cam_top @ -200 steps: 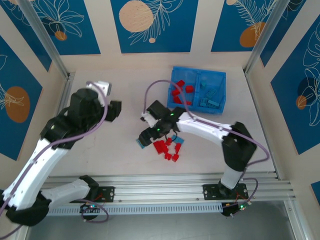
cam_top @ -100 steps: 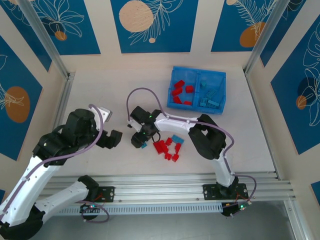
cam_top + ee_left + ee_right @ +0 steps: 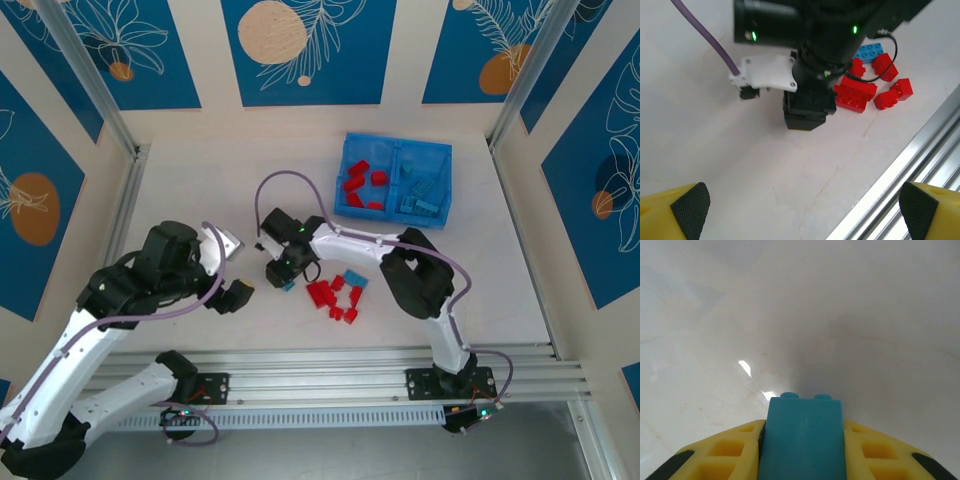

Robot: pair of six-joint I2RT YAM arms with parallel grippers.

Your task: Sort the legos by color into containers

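A robotics lab cell: pale tabletop [image 3: 250, 180] walled by printed panels [image 3: 300, 50], arms [image 3: 360, 243] bolted to aluminium rails [image 3: 320, 365].

Pale table [image 3: 200, 180], blue leaf-patterned wall panels [image 3: 345, 60], aluminium rails [image 3: 330, 366].

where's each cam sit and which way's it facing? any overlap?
Top external: above and behind the bases, looking down on the table; left arm, right arm, tray.
Left wrist: angled down at the right gripper and red bricks; own fingertips wide apart, bottom corners.
Right wrist: low over the table; own fingers grip a blue brick.
Shared: top and left wrist both see right gripper, red bricks.
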